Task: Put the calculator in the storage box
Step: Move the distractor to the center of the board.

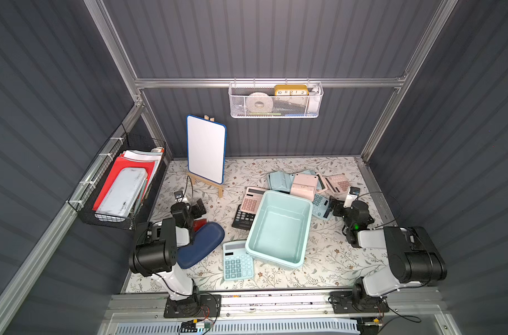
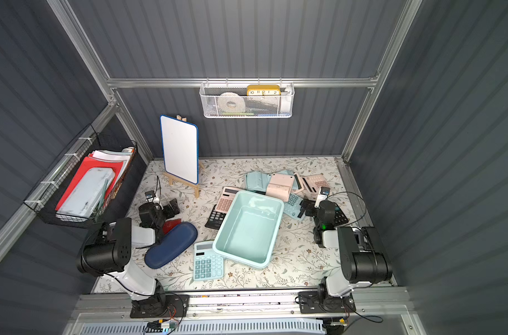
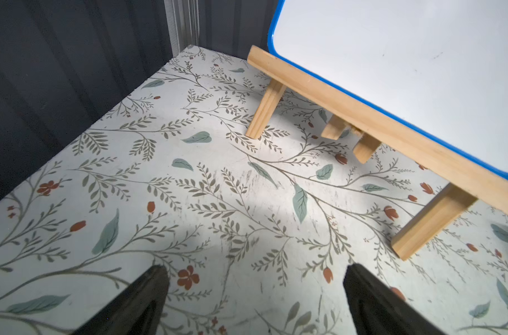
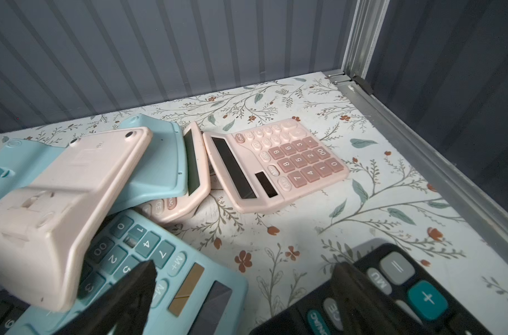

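The right gripper (image 4: 244,278) stands spread with nothing between its fingers; it hangs low over a bare strip of the floral tabletop (image 4: 305,232), with one fingertip (image 4: 139,281) above the keys of a teal calculator (image 4: 171,278) and the other above the edge of a black calculator (image 4: 426,297); neither looks touched. Beyond lies a heap: an upturned pink calculator (image 4: 67,208) leans over the teal one, an upturned teal calculator (image 4: 159,162) lies behind it, and a face-up pink calculator (image 4: 276,165) lies flat at the heap's far end. The left gripper (image 3: 255,272) is likewise spread and empty; it is over bare tabletop near the wooden easel (image 3: 348,107) carrying a whiteboard (image 3: 406,72), with no calculator in its view. The storage box (image 1: 278,232) sits mid-table between the arms, empty; a front teal calculator (image 1: 237,261) lies just beside its near corner. The task looks to be at its very start, with both arms still and no calculator being approached yet; nothing is boxed. The next move probably calls for the right gripper to settle on a free-lying calculator, either the black one or the face-up pink, straddle its body and close; the teal one beneath is overlapped by the upturned pink body and would likely drag the heap.
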Controlling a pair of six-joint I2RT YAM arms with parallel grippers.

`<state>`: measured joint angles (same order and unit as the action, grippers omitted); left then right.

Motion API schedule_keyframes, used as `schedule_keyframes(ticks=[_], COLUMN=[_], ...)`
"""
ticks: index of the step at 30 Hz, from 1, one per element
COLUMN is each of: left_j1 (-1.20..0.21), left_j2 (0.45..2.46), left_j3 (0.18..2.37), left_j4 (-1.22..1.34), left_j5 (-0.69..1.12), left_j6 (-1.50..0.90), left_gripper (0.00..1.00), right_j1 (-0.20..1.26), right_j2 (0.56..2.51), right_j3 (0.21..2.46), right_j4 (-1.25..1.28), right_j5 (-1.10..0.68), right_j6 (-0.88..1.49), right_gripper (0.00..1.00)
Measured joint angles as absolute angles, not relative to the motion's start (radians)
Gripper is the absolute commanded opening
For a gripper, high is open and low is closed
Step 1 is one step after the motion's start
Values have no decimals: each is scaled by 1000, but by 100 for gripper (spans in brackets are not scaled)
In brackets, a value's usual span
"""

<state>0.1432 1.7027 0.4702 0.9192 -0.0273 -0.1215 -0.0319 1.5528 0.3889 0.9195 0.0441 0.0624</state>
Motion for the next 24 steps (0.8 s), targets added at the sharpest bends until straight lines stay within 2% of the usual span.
schedule_keyframes(ticks=[24], left_j1=[143], left_j2=[1696], left_j3=[476], left_j4=[898], left_j5=[-39], left_j6=[-122], left_gripper=[99], right_j1=[-27], right_j2=[1552], right_j3=[387], right_j4=[923], right_j5=[45], right_j6=[57], right_gripper=[99])
